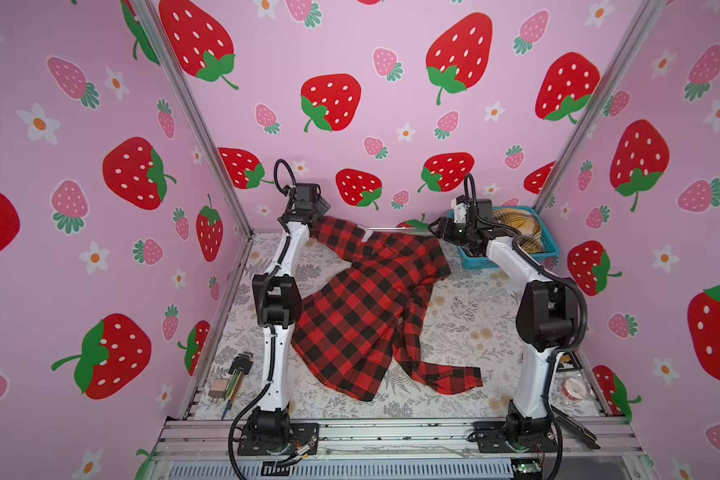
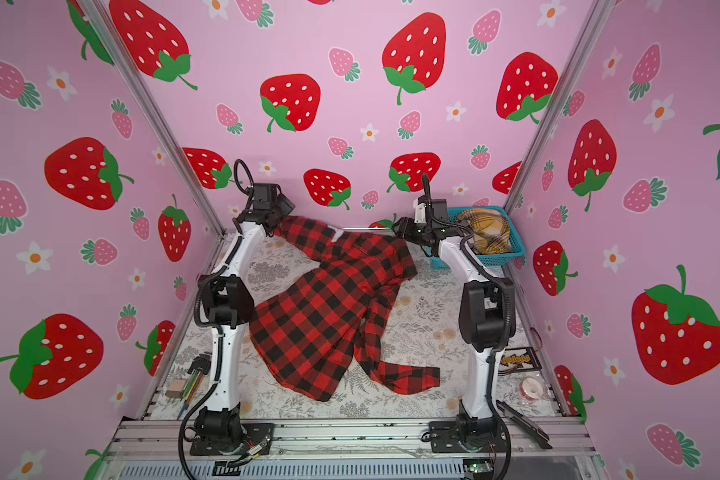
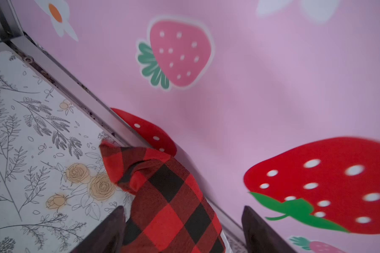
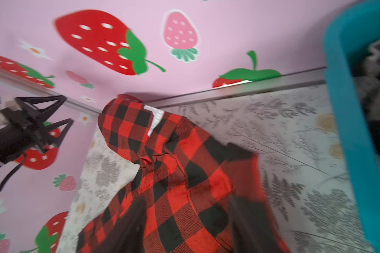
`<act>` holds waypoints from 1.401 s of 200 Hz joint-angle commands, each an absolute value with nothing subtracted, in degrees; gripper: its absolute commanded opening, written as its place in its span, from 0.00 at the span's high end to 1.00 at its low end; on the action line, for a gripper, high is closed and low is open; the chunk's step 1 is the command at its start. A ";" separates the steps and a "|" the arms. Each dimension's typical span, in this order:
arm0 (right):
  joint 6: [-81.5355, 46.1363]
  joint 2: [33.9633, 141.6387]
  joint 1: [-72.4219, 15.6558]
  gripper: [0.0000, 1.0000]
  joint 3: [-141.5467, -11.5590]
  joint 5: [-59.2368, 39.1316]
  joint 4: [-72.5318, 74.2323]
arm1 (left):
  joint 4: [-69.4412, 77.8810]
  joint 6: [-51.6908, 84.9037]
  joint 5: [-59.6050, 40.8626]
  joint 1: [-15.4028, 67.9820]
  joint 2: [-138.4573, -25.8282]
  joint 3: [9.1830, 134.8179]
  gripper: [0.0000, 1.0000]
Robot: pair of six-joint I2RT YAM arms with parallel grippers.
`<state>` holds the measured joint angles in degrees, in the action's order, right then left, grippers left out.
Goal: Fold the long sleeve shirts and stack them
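Though spread over the floral table cover, not yet folded in any part: red-and-black buffalo-check shirt, lying rumpled and slantwise between the two arms in both top views, collar end toward the back wall, hem toward the near left, one long sleeve trailing loose toward the near right. Left gripper at the far-left corner of the cloth, fingers spread wide, with a shirt corner lying below them, not touched. Right gripper over the far-right shoulder of the shirt, beside the teal basket; blurred in the right wrist view, yet fingers apart, cloth beneath them, no pinch to be made out. Judged an early stage: laying-out about finished, with wrinkles and a bunched middle left to smooth. No fold made, no stack begun anywhere on the table. Left to do, by this reading: sleeves turned in, body folded over, bundle set down as the base of the pile. Waiting in the basket: a yellow plaid garment, probably a further shirt for the same treatment.
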<state>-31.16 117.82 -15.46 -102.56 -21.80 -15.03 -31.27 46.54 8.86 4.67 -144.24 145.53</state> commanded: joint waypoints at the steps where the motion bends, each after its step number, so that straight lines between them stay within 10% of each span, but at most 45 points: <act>1: -28.74 112.04 -16.66 0.26 -103.16 -14.11 -21.35 | -39.89 48.59 13.91 1.73 -133.58 144.52 0.12; 55: -21.92 97.07 -31.98 0.22 -83.93 4.17 -35.75 | -34.43 49.14 10.74 7.13 -88.45 75.97 0.11; 104: -29.59 85.88 -43.55 0.21 -62.83 3.18 -36.93 | -32.00 61.71 -1.26 13.99 -70.93 42.90 0.06; 180: -40.34 82.24 -49.42 0.29 -47.17 -2.95 -30.31 | -28.61 64.78 -3.53 12.56 -81.78 41.44 0.13; 220: -42.96 84.06 -49.36 0.86 -46.14 -2.81 -28.38 | -30.91 60.37 -0.98 7.20 -90.73 47.02 0.61; 241: -43.12 84.27 -49.31 0.97 -46.05 -4.23 -26.97 | -30.99 57.78 -0.61 3.04 -94.84 50.71 1.00; 280: -40.32 87.64 -49.47 1.00 -50.13 -13.48 -21.56 | -34.06 51.27 3.56 -4.70 -107.23 69.40 1.00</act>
